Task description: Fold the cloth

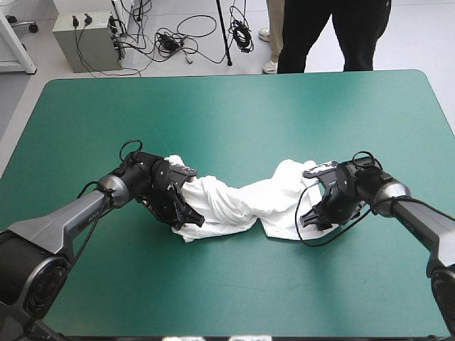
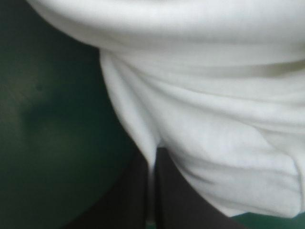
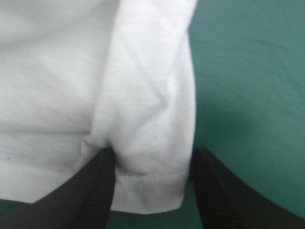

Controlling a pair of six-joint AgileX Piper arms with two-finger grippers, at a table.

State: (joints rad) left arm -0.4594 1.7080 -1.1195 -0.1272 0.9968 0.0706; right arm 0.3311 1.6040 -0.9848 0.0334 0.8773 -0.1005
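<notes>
We find the T-shirt [image 1: 238, 202] near the middle of the worktop [image 1: 227, 106]. It is not spread flat but bunched and twisted into a thick rope. Its long axis runs from left to right, roughly along the near edge, with one claw at each end.

The left claw [image 1: 186, 213] is at the left end. In its wrist view the black fingers [image 2: 176, 205] are all but closed, with a thin strip of white cloth pinched between them, so it grips the T-shirt. The right claw [image 1: 311, 215] is at the right end. Its fingers [image 3: 95, 191] stand apart, straddling a folded edge of the cloth. One finger is against the cloth, and a sliver of worktop shows between the cloth and the other finger. We take this claw as open and not yet holding.

What matters here is that the cloth stretches from each claw inward toward the other. The twisted middle therefore lies between the two arms, and neither is nearer to it.

We judge the task to be at an early stage, since the T-shirt must be opened out before any fold can be made. For that, the right claw likely needs to close on the edge between its fingers. The claws would then draw apart along the long axis to take out the twist.
</notes>
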